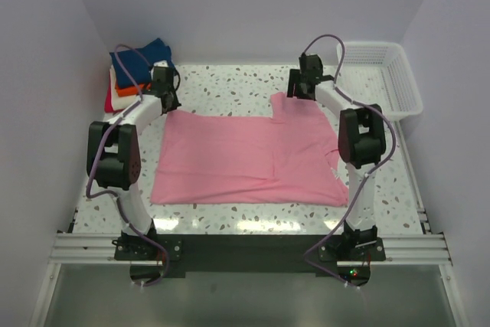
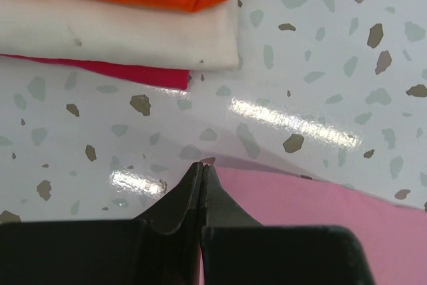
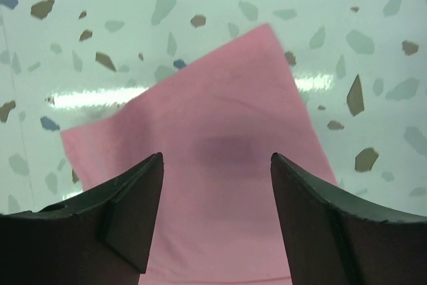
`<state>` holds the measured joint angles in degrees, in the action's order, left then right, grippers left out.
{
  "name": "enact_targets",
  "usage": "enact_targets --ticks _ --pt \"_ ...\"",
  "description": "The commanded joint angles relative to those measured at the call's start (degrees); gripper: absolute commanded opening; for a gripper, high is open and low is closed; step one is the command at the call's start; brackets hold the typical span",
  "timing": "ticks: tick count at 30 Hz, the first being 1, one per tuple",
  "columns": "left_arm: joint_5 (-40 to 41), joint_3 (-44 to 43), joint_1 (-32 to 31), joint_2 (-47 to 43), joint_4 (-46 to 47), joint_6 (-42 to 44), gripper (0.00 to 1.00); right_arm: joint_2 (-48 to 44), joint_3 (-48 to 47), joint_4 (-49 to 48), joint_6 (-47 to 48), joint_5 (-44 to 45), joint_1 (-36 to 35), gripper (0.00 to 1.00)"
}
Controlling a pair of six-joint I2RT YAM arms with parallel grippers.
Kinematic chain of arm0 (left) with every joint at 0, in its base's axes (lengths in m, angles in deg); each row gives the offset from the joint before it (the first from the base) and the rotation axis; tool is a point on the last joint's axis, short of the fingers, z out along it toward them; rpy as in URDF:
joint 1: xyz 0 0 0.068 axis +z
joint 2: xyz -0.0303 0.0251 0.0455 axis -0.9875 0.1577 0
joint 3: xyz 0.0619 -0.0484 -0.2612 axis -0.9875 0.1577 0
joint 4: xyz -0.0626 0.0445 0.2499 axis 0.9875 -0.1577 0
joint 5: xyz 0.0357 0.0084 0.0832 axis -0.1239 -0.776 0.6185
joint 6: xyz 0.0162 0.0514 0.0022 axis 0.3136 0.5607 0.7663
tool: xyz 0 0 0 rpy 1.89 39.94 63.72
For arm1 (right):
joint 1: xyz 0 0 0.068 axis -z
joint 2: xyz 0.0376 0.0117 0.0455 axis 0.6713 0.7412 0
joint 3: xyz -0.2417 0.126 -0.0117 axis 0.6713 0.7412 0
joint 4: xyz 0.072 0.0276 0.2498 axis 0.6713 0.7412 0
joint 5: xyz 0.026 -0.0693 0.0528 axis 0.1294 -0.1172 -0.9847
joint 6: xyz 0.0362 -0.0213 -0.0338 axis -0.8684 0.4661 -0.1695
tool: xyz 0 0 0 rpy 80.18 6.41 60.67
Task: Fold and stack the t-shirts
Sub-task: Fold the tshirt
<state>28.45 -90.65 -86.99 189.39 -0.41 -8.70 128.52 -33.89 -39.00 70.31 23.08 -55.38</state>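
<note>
pink t-shirt (image 1: pixel 245 158): spread flat on the speckled table (image 1: pixel 230 86)
folded stack (image 1: pixel 134 74): navy, orange, cream and red, beyond the pink t-shirt's far left corner
left gripper (image 2: pixel 202 168): jaws together, at the pink t-shirt's far left edge
right gripper (image 3: pixel 217 158): jaws apart, above the pink t-shirt's far right sleeve
basket (image 1: pixel 383 74): white mesh, far right of the pink t-shirt

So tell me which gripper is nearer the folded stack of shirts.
Left. The left gripper, shut, sits just beside the folded stack at the pink shirt's far corner; the right gripper hangs open over the sleeve, across the table.
</note>
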Motion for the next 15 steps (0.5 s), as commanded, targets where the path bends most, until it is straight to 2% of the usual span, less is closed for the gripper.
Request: enact_targets --ticks 1,8,15 --pt "3.85 -0.82 0.62 0.78 3.37 -1.58 0.0 3.47 -6.44 -3.16 3.37 5.68 0.56 0.68" --pt "7.54 -0.46 1.41 0.43 2.76 -2.19 0.0 10.86 -14.09 -1.84 6.36 9.37 0.64 0.64" --pt "5.52 -0.9 1.93 1.57 4.07 -2.02 0.0 14.56 -19.54 -0.79 8.04 10.78 0.91 0.62"
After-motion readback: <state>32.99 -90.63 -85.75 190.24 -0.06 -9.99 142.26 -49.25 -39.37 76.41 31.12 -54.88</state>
